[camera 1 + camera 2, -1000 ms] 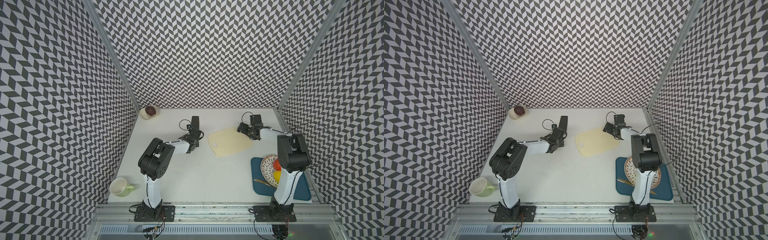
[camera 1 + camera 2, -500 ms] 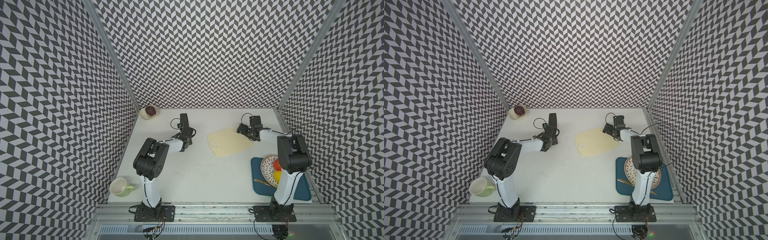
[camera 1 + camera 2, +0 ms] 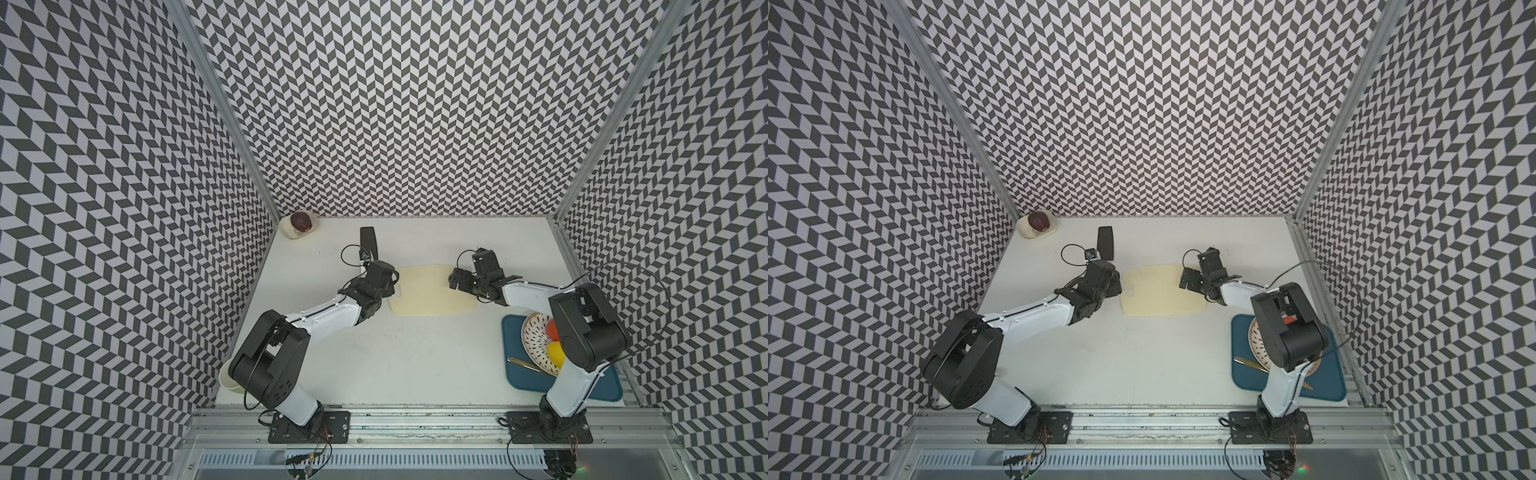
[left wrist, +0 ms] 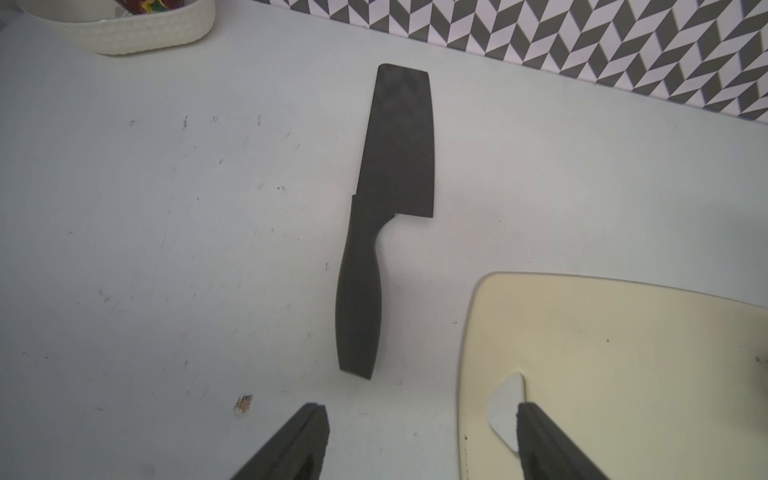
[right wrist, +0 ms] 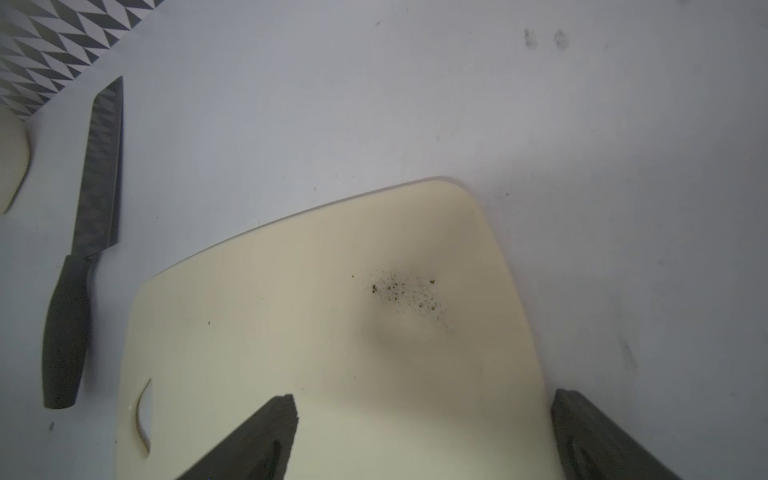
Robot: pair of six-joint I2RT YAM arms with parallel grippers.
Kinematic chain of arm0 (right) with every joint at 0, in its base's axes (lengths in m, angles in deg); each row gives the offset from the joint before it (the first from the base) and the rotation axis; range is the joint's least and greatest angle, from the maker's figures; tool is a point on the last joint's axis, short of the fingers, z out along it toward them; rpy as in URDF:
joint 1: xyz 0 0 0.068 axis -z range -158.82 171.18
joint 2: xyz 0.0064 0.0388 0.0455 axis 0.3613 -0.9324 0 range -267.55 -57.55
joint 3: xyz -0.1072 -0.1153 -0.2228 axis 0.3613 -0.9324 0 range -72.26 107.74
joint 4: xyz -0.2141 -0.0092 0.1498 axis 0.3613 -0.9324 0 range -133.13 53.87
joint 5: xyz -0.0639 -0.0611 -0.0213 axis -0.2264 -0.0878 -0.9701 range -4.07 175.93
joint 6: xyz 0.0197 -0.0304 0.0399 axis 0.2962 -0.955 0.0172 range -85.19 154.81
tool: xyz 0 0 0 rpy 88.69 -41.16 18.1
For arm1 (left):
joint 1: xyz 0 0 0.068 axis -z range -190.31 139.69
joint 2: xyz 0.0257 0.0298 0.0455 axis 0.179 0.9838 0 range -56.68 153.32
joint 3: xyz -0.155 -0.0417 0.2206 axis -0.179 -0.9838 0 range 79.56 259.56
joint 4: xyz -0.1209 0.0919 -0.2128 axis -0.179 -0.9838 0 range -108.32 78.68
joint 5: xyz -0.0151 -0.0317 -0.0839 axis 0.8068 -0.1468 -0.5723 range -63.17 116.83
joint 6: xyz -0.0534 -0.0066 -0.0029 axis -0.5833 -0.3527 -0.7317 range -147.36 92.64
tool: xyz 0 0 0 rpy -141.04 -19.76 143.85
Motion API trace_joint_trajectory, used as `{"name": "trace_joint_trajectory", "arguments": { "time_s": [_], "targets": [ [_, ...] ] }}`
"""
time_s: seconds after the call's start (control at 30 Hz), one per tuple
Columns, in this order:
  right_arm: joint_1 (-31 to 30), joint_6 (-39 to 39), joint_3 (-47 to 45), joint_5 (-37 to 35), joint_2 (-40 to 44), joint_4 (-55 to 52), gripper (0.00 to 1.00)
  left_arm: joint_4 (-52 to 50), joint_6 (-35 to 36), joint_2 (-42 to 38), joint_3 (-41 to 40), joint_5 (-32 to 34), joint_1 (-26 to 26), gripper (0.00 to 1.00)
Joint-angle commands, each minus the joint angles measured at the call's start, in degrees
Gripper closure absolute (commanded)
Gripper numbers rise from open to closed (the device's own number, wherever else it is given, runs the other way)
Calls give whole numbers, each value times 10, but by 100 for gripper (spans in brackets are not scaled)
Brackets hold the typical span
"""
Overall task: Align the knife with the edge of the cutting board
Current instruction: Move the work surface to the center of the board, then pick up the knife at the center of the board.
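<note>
The black knife lies flat on the white table, blade toward the back wall. Its handle end stops just left of the cream cutting board, near the short end with the cut-out hole, with a gap between them. My left gripper is open and empty just in front of the handle end, one finger over the hole. My right gripper hangs open over the board's opposite end, holding nothing.
A cream bowl with a dark red fruit sits in the back left corner. A mug shows partly behind the left arm at the front left. A blue tray at the front right carries a plate with fruit and a gold utensil.
My left gripper carried the knife leftward, opened, let it go and drew back from it. The board now lies squarer to the table and further left. The right gripper has also moved left.
</note>
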Motion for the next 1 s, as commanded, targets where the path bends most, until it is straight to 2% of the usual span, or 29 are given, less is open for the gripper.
{"name": "trace_joint_trajectory", "arguments": {
  "time_s": [0.0, 0.3, 0.5, 0.67, 0.77, 0.97],
  "targets": [
    [-25, 29, -21, 17, -3, -7, 1, 8, -2, -6, -3, 15, -2, 24],
    [-55, 40, -25, 4, -3, -4, 1, 30, 8, -5, -14, 29, -4, 22],
    [-55, 17, -14, -45, 38, -27, 0, 55, 16, -10, -24, 28, -15, 21],
    [-56, 6, -46, -75, 151, -20, 0, 65, -7, -12, -17, -39, -67, 22],
    [-60, 4, -85, -63, 236, -18, 0, 68, -6, 6, -2, -62, -96, 25],
    [-64, -3, -170, -21, 391, 8, 0, -6, -20, 84, 65, -93, -133, 33]
  ]
}}
